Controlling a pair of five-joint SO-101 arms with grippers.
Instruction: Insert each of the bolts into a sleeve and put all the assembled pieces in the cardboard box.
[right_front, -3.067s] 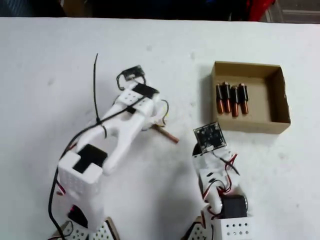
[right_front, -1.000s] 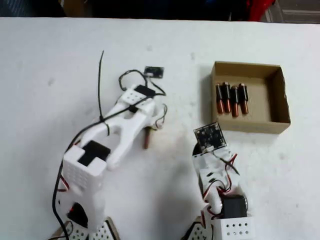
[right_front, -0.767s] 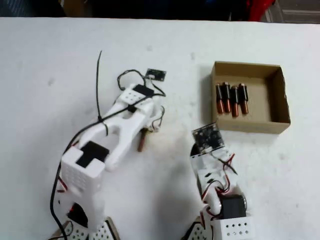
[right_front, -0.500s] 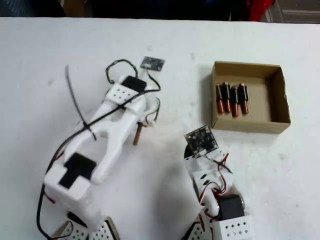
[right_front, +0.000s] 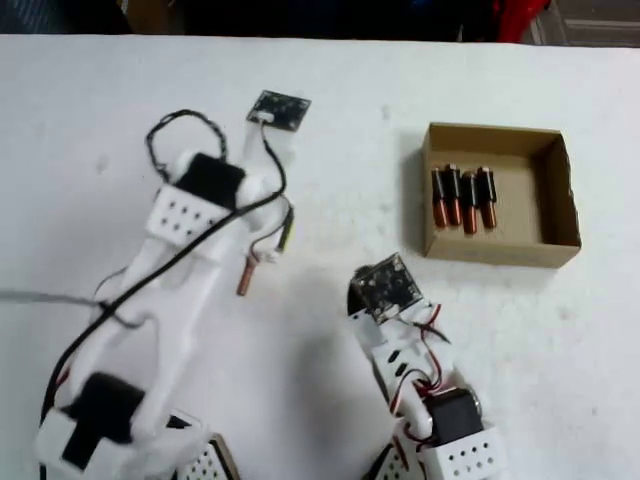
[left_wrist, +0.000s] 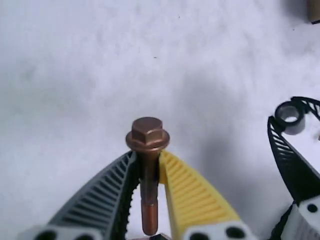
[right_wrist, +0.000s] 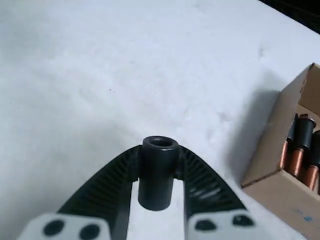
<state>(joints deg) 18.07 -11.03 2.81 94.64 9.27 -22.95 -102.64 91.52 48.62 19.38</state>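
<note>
A copper bolt (left_wrist: 146, 150) with a hex head stands between the grey and yellow fingers of my left gripper (left_wrist: 146, 156), which is shut on its shank. In the high view the bolt (right_front: 245, 279) hangs over the table left of centre. My right gripper (right_wrist: 157, 151) is shut on a black sleeve (right_wrist: 157, 172), held upright with its open bore facing up. The left wrist view shows that sleeve (left_wrist: 291, 114) a short way off from the bolt. The cardboard box (right_front: 495, 250) sits at the right with several assembled pieces (right_front: 463, 198) lying side by side inside.
The right arm's camera board (right_front: 385, 285) hides its gripper in the high view. A black cable (right_front: 175, 125) loops above the left arm. The box wall (right_wrist: 265, 170) stands close beside the right gripper. White table surface lies between the arms and toward the far edge.
The left arm has swung left and drawn back, carrying the bolt leftward and turning it more upright. The right arm has shifted a little left, toward the bolt.
</note>
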